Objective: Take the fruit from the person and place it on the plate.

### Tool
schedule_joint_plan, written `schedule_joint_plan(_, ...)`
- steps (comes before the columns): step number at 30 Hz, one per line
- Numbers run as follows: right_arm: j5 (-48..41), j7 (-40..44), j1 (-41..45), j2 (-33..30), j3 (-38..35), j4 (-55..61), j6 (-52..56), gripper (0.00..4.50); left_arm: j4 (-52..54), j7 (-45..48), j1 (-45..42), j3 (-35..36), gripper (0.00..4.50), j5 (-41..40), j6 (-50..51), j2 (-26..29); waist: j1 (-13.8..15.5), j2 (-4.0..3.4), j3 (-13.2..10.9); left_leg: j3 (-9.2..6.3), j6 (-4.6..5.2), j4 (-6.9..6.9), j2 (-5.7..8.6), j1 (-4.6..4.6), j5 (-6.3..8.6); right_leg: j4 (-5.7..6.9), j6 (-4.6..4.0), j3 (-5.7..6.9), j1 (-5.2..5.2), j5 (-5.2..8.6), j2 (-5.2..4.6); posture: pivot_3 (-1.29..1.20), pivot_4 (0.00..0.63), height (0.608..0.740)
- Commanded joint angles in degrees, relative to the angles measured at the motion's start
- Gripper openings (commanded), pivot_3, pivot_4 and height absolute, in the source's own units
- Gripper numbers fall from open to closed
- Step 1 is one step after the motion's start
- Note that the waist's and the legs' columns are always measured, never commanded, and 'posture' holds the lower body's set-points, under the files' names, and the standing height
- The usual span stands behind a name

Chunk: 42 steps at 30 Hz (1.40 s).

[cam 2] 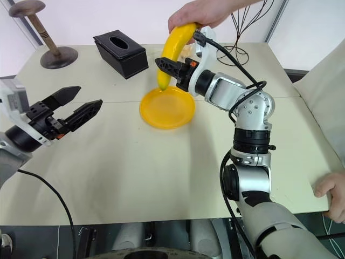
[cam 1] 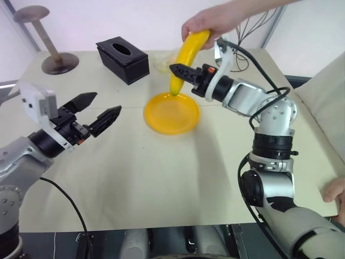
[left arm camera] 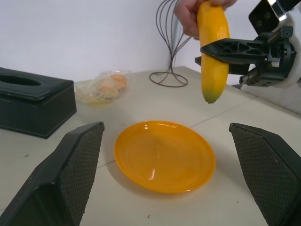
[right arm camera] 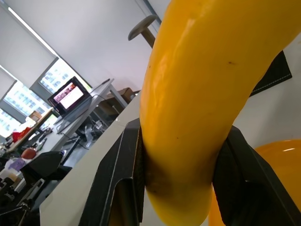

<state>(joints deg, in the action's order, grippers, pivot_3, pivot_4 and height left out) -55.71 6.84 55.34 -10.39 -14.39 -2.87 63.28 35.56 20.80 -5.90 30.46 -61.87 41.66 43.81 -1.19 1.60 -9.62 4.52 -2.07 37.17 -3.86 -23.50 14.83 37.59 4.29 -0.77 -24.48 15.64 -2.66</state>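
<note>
- Banana [cam 1: 188, 54]: upper centre, hanging just above the plate's far rim, person's hand [cam 1: 207, 21] on its top.
- Right gripper [cam 1: 180, 73]: clenched on banana's lower half.
- Left gripper [cam 1: 99, 110]: released, left of frame, bare tabletop [cam 1: 161, 178] around.
- Plate [cam 1: 171, 113]: centre, empty.

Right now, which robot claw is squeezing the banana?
The right gripper: its fingers are shut on the banana, above the plate. The left gripper hangs open, holding nothing.

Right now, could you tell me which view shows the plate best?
The left wrist view: the whole plate shows close and unblocked. Both eye views show it whole but farther off; the right wrist view catches just an edge beside the banana.
</note>
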Motion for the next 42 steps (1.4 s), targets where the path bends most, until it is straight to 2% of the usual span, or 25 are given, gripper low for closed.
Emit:
schedule_joint_plan(1, 0.39, -0.27, -1.26, 2.08, 0.89, 2.35, -1.07, 1.3, 0.98, -0.17, 1.28, 2.51, 4.5, -0.12, -1.3, 0.18, 0.01, 0.0, 0.0, 0.0, 0.0, -0.02, 0.0, 0.0, 0.0, -0.01, 0.0, 0.0, 0.0, 0.0, 0.0, 0.0, 0.15, 0.74)
schedule_joint_plan(9, 9.9, 0.36, -1.09, 11.19, 4.5, -13.29, -10.49, 1.3, 3.61, -3.07, 3.97, 4.34, 4.5, -1.81, -0.94, 0.03, -0.04, 0.0, 0.0, 0.01, 0.0, -0.03, 0.0, -0.03, 0.0, -0.05, 0.0, 0.0, -0.03, 0.0, -0.01, 0.0, 0.15, 0.74)
schedule_joint_plan(15, 18.56, 2.75, 3.24, 11.74, 5.37, -30.84, -19.84, 1.3, 4.93, -4.91, 4.95, 5.46, 4.5, -3.19, -0.79, 0.67, 0.02, 0.0, 0.0, 0.03, 0.0, -0.01, 0.01, -0.06, 0.0, -0.08, 0.0, 0.01, -0.02, 0.0, -0.05, 0.0, 0.15, 0.74)
schedule_joint_plan(21, 22.23, 5.44, 4.59, 11.58, 4.82, -37.17, -22.68, 1.3, 5.58, -5.77, 6.02, 6.03, 4.5, -4.13, -0.89, 1.13, -0.05, 0.0, 0.0, 0.01, 0.0, -0.05, 0.0, -0.06, 0.0, -0.13, -0.01, 0.01, -0.02, 0.0, -0.03, 0.0, 0.15, 0.74)
schedule_joint_plan(24, 24.06, 4.02, 4.65, 11.24, 4.38, -39.0, -23.03, 1.3, 5.86, -6.28, 6.19, 5.76, 4.5, -4.4, -1.06, 1.21, -0.1, -0.01, 0.0, 0.02, 0.0, -0.06, 0.0, -0.06, 0.0, -0.14, -0.01, 0.01, -0.03, 0.0, -0.03, 0.0, 0.15, 0.74)
schedule_joint_plan(29, 24.03, 4.01, 4.67, 11.36, 3.03, -36.96, -21.61, 3.77, 5.66, -6.37, 6.03, 5.38, 4.5, -4.52, -1.14, 1.39, -0.09, -0.01, 0.0, 0.02, -0.01, -0.06, 0.0, -0.06, 0.0, -0.14, -0.01, 0.01, -0.02, 0.0, -0.04, 0.0, 0.15, 0.74)
schedule_joint_plan(31, 23.6, 4.41, 4.71, 11.07, 2.62, -35.33, -20.45, 4.42, 5.49, -6.04, 6.0, 5.36, 4.5, -4.69, -1.11, 1.51, -0.07, -0.01, -0.01, 0.02, -0.01, -0.06, 0.0, -0.06, 0.0, -0.14, -0.01, 0.01, -0.02, 0.0, -0.04, 0.0, 0.15, 0.74)
schedule_joint_plan(34, 22.53, 5.09, 4.47, 10.18, 1.9, -31.81, -17.65, 4.42, 5.21, -5.74, 6.0, 5.28, 4.5, -4.55, -1.15, 1.61, -0.05, -0.01, -0.01, 0.02, -0.01, -0.06, 0.0, -0.06, 0.0, -0.14, -0.01, 0.01, -0.02, 0.0, -0.04, 0.0, 0.15, 0.74)
schedule_joint_plan(37, 20.39, 8.8, 2.77, 5.83, 2.36, -22.56, -11.7, 4.42, 4.96, -5.34, 6.07, 5.49, 4.5, -4.56, -1.04, 1.95, 0.21, -0.02, -0.01, 0.02, -0.01, -0.06, 0.0, -0.06, 0.0, -0.15, -0.01, 0.02, -0.02, 0.0, -0.05, 0.0, 0.15, 0.74)
schedule_joint_plan(40, 18.33, 15.6, -0.94, -1.17, 4.47, -10.38, -7.56, 4.42, 4.49, -4.57, 6.55, 6.14, 4.5, -4.48, -1.01, 2.27, 0.51, -0.02, -0.01, 0.01, -0.01, -0.06, 0.03, -0.14, 0.0, -0.28, -0.01, 0.08, -0.01, 0.0, -0.13, 0.0, 0.15, 0.74)
schedule_joint_plan(42, 16.55, 25.81, -6.2, -12.38, 6.21, 2.66, -6.86, 4.42, 4.11, -3.43, 7.19, 6.66, 4.5, -4.18, -0.88, 2.87, 0.66, -0.03, -0.02, 0.03, -0.01, -0.06, 0.03, -0.15, 0.01, -0.35, -0.01, 0.08, 0.0, 0.0, -0.13, 0.0, 0.15, 0.74)
